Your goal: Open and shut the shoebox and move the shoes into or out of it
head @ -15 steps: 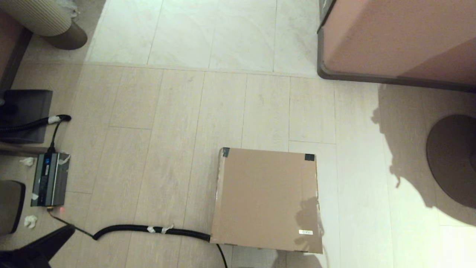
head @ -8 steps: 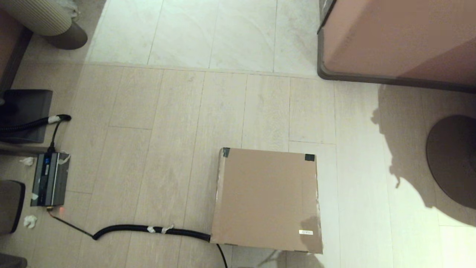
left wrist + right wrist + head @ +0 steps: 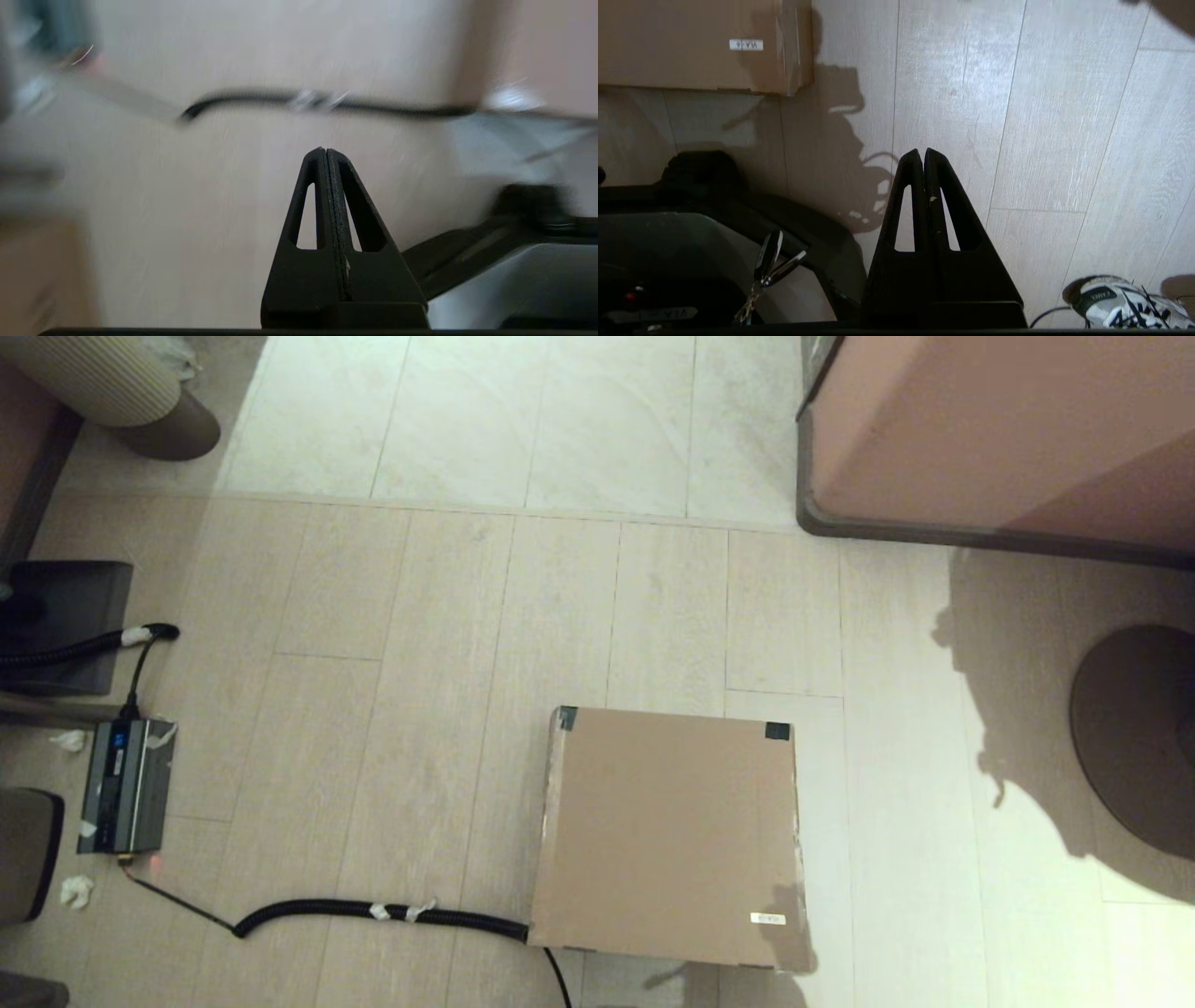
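Finds the shoebox (image 3: 667, 835) lying on the floor with its lid down flat, black tape at the two far lid corners and the small white label (image 3: 767, 918) near its right near corner. Shows no white shoes anywhere around the shoebox, so presumably has them inside, though cannot confirm that with the lid shut.

Compared with a second ago, no longer catches the dark bulk of the left arm well to the left of the shoebox, low in the head view. Also sees the shadow beside the label shrunk to a small patch at the shoebox's near right corner. Reads both as arms pulling back toward the robot, away from the shoebox.

Places the left gripper (image 3: 326, 151) over bare floor on the shoebox's left side, nearer the robot than the black corrugated cable (image 3: 280, 100) that runs to the shoebox's near left corner; jaws pressed together, holding nothing. Places the right gripper (image 3: 923, 151) nearer the robot than the shoebox's labelled corner and to its right, jaws likewise closed and empty, not touching the cardboard.

Glimpses a patterned sneaker (image 3: 1125, 303) well off to the right of the shoebox; does not look like the white pair.

Suggests a closing round finished, or an opening one not yet begun: either way, calls next for lifting the lid.
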